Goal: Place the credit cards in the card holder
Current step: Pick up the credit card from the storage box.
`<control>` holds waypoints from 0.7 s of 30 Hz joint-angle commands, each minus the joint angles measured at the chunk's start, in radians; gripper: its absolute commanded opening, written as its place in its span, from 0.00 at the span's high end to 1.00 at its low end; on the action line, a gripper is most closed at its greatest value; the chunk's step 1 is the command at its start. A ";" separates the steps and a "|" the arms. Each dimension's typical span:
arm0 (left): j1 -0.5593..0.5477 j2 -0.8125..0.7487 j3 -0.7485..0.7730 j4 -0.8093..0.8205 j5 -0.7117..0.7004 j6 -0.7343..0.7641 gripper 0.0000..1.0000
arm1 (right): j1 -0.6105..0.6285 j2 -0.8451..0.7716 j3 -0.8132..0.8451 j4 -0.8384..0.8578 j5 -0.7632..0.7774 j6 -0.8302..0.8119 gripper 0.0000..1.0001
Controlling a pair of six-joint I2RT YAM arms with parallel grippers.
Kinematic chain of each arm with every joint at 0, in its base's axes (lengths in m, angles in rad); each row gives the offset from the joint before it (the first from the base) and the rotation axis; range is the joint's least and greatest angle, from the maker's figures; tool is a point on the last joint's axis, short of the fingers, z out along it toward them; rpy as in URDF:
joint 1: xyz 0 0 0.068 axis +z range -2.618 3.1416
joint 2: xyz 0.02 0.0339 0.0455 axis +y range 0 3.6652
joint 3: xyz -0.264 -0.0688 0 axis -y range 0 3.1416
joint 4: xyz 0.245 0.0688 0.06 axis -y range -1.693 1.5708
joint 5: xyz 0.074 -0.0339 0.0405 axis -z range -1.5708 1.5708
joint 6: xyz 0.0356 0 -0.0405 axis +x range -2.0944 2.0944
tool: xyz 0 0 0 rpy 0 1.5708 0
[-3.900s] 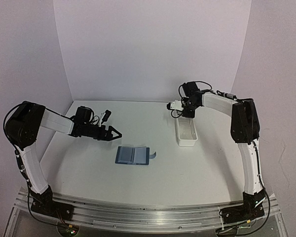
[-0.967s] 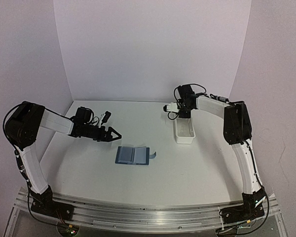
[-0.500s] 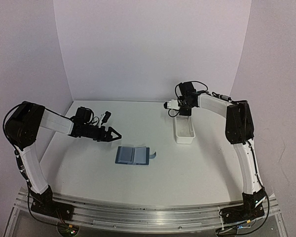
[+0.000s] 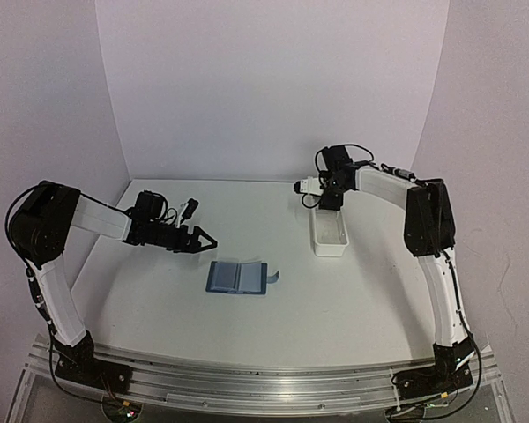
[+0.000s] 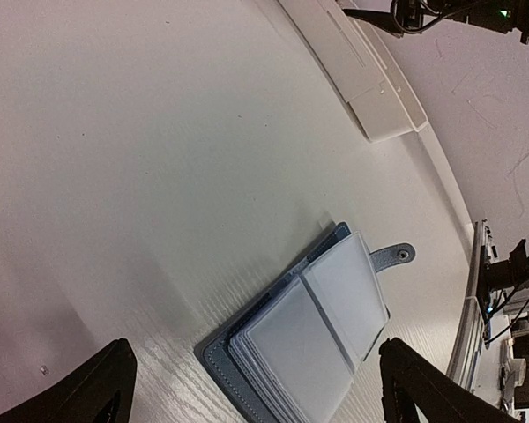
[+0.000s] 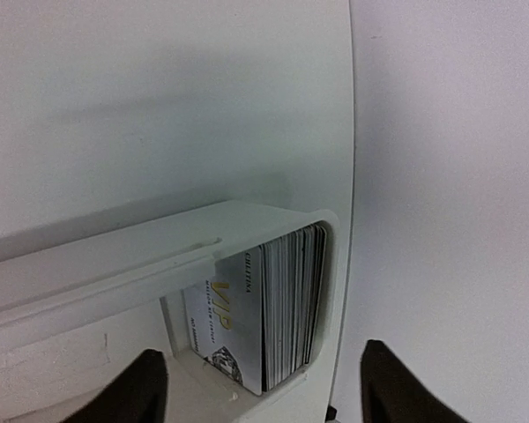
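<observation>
The card holder (image 4: 238, 277) lies open on the table, dark blue with pale pocket pages up and its snap tab (image 5: 395, 257) pointing right. My left gripper (image 4: 206, 240) hovers open just to its upper left; in the left wrist view the card holder (image 5: 304, 339) lies between the spread fingers of the left gripper (image 5: 256, 388). The credit cards (image 6: 291, 304) stand on edge as a stack in the far end of a white tray (image 6: 115, 256). The front one is silver with gold "VIP". My right gripper (image 6: 266, 388) is open above them, holding nothing.
The long white tray (image 4: 330, 233) sits at the back right under the right gripper (image 4: 328, 204); it also shows as the tray (image 5: 361, 70) in the left wrist view. White walls close the back and sides. The table's back edge runs just past the tray.
The right gripper has shifted slightly at the tray's far end and its jaws have opened. The left arm and the card holder have not moved.
</observation>
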State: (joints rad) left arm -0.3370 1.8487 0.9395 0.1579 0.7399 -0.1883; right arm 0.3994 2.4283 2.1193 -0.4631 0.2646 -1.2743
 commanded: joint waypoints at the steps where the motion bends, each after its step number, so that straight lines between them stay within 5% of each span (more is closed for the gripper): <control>1: 0.005 -0.042 -0.019 0.014 0.008 0.007 0.04 | -0.014 -0.005 0.025 0.089 0.005 -0.078 0.02; 21: 0.007 -0.015 0.007 -0.021 -0.003 0.033 0.04 | -0.032 0.157 0.115 0.254 -0.010 -0.180 0.02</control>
State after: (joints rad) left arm -0.3367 1.8469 0.9268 0.1558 0.7387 -0.1789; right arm 0.3710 2.5561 2.1880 -0.2695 0.2691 -1.4321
